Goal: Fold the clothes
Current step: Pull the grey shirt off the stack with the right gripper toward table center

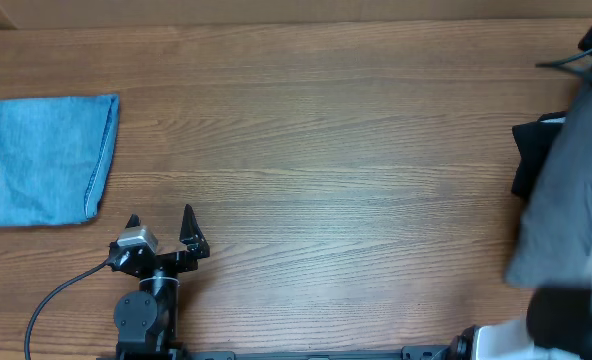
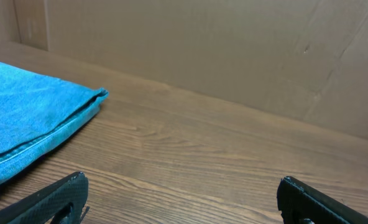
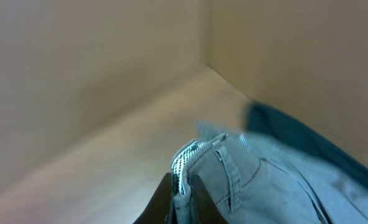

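r end effector (image 3: 183,190) clamped on grey trousers (image 3: 265,186) waistband; l end effector (image 1: 161,216) wide, over worktop (image 1: 356,180), near folded denim (image 1: 46,158).

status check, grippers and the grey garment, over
Left gripper open, near denim piece. Right gripper shut on grey garment, at its waistband. Black garment partly under it.

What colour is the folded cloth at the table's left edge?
Light blue; the folded denim cloth shows best in the overhead view.
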